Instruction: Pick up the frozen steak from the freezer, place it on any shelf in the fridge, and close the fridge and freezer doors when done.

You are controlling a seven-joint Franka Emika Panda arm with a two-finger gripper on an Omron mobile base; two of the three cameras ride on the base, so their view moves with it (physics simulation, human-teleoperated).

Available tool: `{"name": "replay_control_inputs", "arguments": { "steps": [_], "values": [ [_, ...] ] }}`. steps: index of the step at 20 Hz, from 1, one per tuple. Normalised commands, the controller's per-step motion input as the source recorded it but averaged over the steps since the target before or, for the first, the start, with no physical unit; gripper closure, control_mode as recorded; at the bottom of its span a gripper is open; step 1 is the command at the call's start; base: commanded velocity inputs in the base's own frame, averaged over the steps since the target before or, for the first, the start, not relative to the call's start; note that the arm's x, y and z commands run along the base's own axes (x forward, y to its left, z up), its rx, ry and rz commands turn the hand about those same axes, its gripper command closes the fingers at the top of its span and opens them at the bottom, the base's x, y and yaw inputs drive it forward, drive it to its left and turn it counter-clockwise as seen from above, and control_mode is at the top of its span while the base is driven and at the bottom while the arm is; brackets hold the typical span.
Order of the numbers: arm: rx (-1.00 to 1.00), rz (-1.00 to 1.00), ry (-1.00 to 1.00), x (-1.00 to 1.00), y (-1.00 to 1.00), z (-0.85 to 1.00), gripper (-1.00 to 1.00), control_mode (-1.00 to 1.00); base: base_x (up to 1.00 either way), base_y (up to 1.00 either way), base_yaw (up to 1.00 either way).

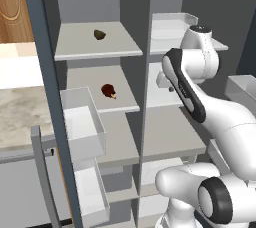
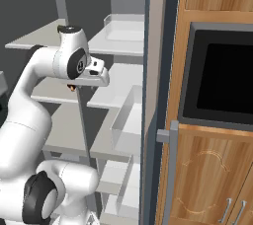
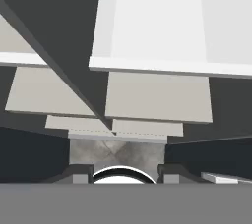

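No writing, brand or label can be read anywhere in these views. The freezer [image 1: 95, 72], the left half of the tall slate-blue unit, stands open, and two small lumps lie in it, one per shelf. The frozen steak [image 1: 108, 91], dark red-brown with a pale spot at its lower right edge, sits on the second grey shelf, at about 8 o'clock from the arm's elbow in the left base view. The dark olive-brown lump [image 1: 99, 34] lies on the shelf directly above, at 12 o'clock from the steak and well apart from it. Two white bins [image 1: 85, 122] hang on the open freezer door [image 1: 47, 72] at 7 o'clock from the steak (one above the other). The fridge [image 1: 172, 122], the right half, is also open; plain shelves show bare beside the arm. The gripper [image 2: 91, 78] hangs in front of the fridge shelves; whether its fingers are apart or together cannot be told, and nothing is seen between them. On the right a wooden cabinet carries one black oven window [image 2: 225, 83].
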Motion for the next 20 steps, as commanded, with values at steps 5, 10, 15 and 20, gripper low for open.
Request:
{"name": "replay_control_inputs", "arguments": {
  "steps": [5,10,15,20],
  "values": [
    [0.00,-0.02,0.00,-0.22,-0.02,0.00,-1.00,-1.00,0.00,0.00,0.00],
    [0.00,0.00,-0.01,-0.53,-0.04,0.00,-1.00,-1.00,0.00,0.00,0.00],
    [0.00,-0.01,-0.07,-0.49,0.00,-0.11,-1.00,-1.00,0.00,0.00,0.00],
    [0.00,0.00,-0.07,-0.36,-0.01,-0.43,-1.00,-1.00,0.00,0.00,0.00]
  ]
}}
